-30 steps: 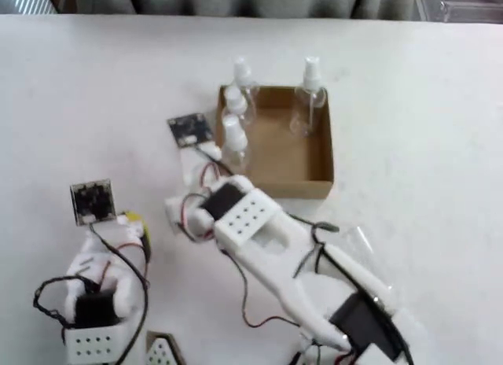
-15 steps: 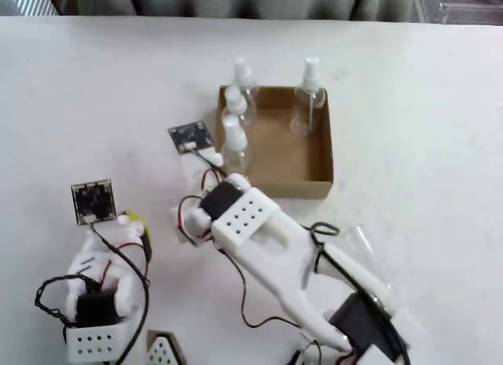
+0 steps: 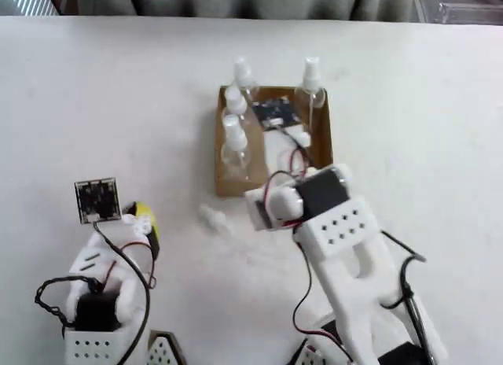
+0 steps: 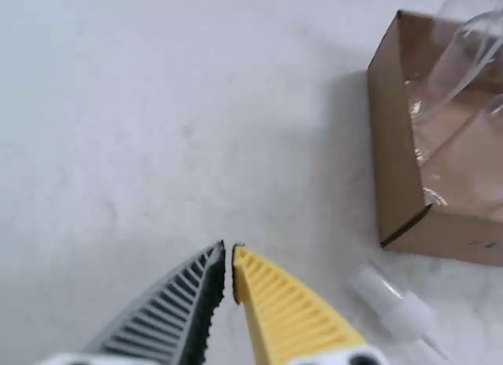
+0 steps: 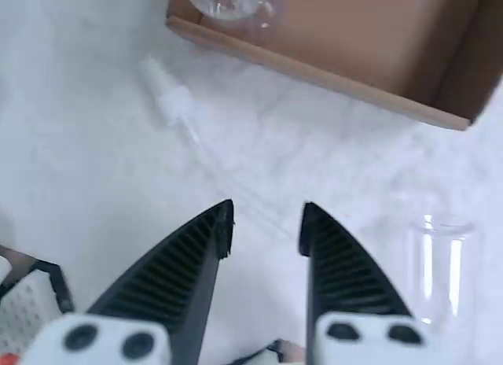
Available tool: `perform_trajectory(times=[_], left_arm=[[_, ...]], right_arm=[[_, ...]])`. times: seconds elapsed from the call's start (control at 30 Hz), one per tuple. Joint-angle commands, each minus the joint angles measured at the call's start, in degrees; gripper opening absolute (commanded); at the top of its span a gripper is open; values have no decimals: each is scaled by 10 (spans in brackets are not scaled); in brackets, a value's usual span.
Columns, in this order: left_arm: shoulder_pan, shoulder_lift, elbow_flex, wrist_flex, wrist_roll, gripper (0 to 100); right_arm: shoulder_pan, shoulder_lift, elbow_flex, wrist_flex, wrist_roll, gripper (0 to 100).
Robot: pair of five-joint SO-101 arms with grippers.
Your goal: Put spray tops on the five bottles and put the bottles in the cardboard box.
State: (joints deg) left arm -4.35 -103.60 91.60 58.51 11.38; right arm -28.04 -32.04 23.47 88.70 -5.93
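White table [image 3: 118, 90], brown cardboard box [image 3: 228, 187] mid-table, open side up. Right arm is over the box's near edge, left arm parked at the near left.

Right gripper [image 5: 266, 219]: black jaws apart, holding nothing, hanging over bare table in front of the box. Left gripper [image 4: 229, 259]: grey and yellow jaws pressed together at the tips, empty.

Four clear plastic bottles with white spray tops [image 3: 233, 141] stand upright inside the box: three along its left wall, one at the far right corner. Fifth clear bottle, no top [image 5: 436, 263], lies on its side on the table just beside the right gripper, outside one jaw.

Loose white spray top [image 3: 211, 217] lies on its side on the table, just off the box's near-left corner, between the two arms. Its head is toward the box, its thin tube trailing back toward the right gripper, on the opposite side from the bare bottle. My read: either arm can reach it, but only the right is ready to grasp. Pick across the head, not the tube.
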Motion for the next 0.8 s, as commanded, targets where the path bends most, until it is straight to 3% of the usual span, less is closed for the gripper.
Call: perform_trajectory(times=[0.0, 0.17, 0.37, 0.57, 0.77], left_arm=[[44, -1, -40, 5, 7, 23], [79, 22, -45, -1, 16, 23], [83, 168, -101, -50, 32, 23], [131, 353, -204, -46, 34, 24], [205, 513, -282, -50, 160, 24]], right_arm=[[64, -29, -8, 36, 84, 47], [175, -25, 30, 48, 191, 42], [281, -26, 94, 17, 326, 42], [357, -25, 113, -15, 361, 43], [384, -25, 114, -14, 384, 42]])
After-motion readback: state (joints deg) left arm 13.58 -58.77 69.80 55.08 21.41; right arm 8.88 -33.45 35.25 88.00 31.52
